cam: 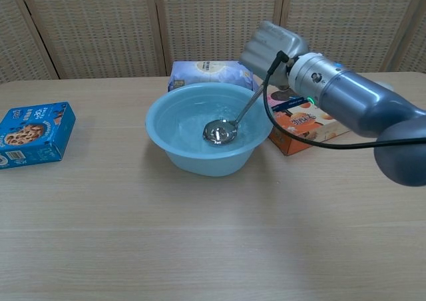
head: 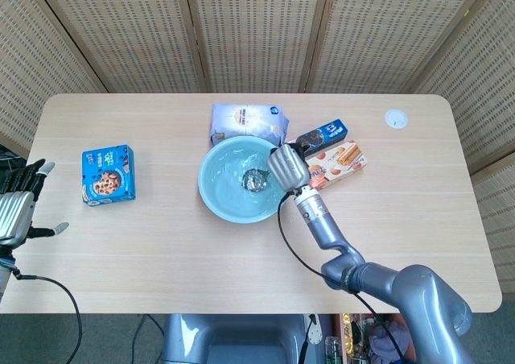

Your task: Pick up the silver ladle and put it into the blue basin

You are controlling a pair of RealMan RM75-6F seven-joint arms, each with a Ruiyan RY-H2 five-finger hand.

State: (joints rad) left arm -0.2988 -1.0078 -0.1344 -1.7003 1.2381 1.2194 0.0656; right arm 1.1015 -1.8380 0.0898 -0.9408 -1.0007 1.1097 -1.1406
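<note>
The robot's right hand (cam: 273,44) holds the silver ladle (cam: 229,120) by the upper end of its handle above the right rim of the blue basin (cam: 174,149), the ladle's cup lying low inside the basin near its floor; whether the cup touches the bottom cannot be told from either view. The handle's long axis runs on a slant from the cup up and to the right, crossing over the basin's rim to the fingers, which are hidden behind the back of the hand in the chest view and under it in the head view, so the exact grip is not visible, though the ladle hangs from that hand alone. By this reading the task is near its end: what comes next is to keep hold of the handle and lift the ladle back up out of the water, with the cup raised over the basin. The left hand (head: 20,203) hangs at the far left edge of the head view, off the tabletop (cam: 200,248) and well apart from the basin, its fingers spread and holding nothing. A blue cookie box (cam: 32,133) lies to the left, and a pale pouch (cam: 210,71) stands behind the basin.
</note>
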